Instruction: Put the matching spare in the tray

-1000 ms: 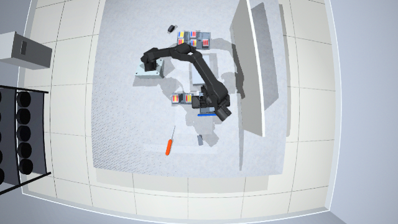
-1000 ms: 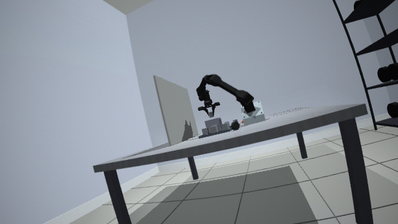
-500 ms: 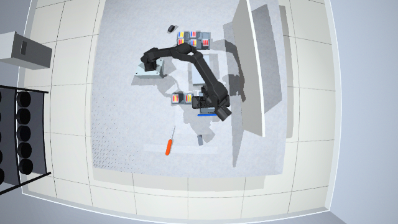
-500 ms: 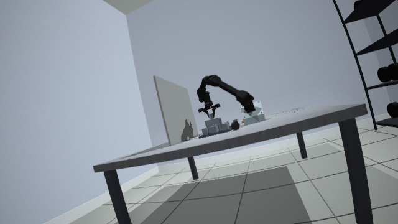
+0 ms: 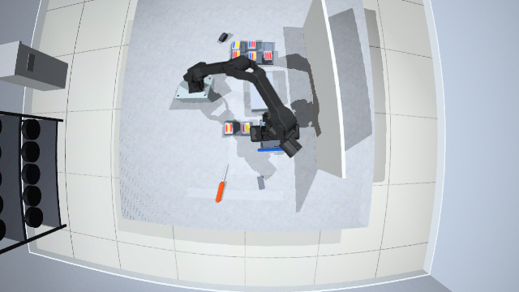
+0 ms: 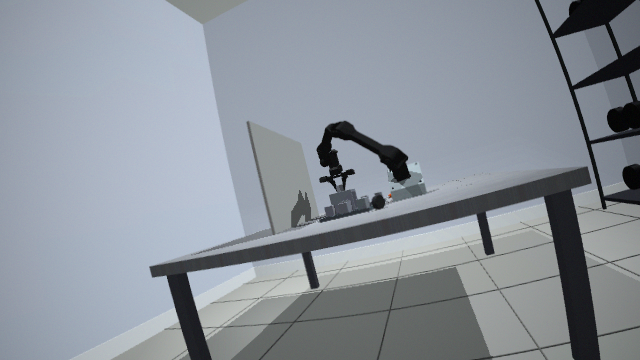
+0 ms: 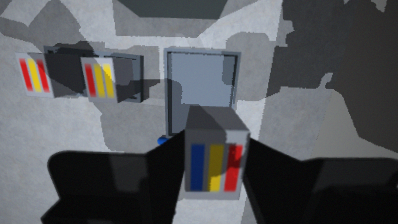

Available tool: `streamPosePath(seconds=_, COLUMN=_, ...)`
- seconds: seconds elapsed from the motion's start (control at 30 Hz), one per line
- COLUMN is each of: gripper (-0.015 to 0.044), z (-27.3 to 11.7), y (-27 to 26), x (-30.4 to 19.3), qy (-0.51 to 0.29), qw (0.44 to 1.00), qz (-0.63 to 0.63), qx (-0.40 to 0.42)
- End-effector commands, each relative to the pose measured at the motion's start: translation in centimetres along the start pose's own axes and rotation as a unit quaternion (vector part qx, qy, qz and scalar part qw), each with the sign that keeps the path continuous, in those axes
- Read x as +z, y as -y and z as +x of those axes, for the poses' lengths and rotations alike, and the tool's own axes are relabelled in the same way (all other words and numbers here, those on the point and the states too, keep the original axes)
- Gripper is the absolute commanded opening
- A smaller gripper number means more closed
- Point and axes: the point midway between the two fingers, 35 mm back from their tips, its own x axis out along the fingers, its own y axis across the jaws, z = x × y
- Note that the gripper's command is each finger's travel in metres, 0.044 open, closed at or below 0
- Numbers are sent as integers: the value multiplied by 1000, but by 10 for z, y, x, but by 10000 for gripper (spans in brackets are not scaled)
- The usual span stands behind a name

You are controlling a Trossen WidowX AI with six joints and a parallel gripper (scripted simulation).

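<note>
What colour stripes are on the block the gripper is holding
Blue, yellow and red stripes, left to right, on the held block; the wrist view shows it best.

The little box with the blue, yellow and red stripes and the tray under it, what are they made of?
The striped box, held in the gripper, looks like matte grey plastic: flat sides, no shine, stripes like a printed label. The tray looks like painted metal or hard plastic: a thin raised rim, smooth pale blue-grey floor. Neither look is certain.
</note>
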Motion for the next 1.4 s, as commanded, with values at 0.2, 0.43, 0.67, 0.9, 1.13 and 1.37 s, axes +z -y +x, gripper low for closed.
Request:
streamPosePath(seconds=0.2, gripper=0, z=10, y=0, x=1, qy=3, qw=1000, qz=3, qx=-2)
streamPosePath(seconds=0.43, gripper=0, z=16, y=0, x=1, qy=3, qw=1000, qz=3, qx=-2)
streamPosePath(seconds=0.67, gripper=0, z=22, y=0, x=1, qy=3, qw=1000, qz=3, qx=-2)
streamPosePath(seconds=0.9, gripper=0, z=28, y=-1, x=2, qy=4, qw=1000, qz=3, qx=-2)
streamPosePath(seconds=1.13, gripper=0, z=34, y=-1, x=2, qy=4, qw=1000, qz=3, qx=-2)
streamPosePath(seconds=1.37, gripper=0, z=40, y=-1, x=3, qy=4, qw=1000, qz=3, qx=-2)
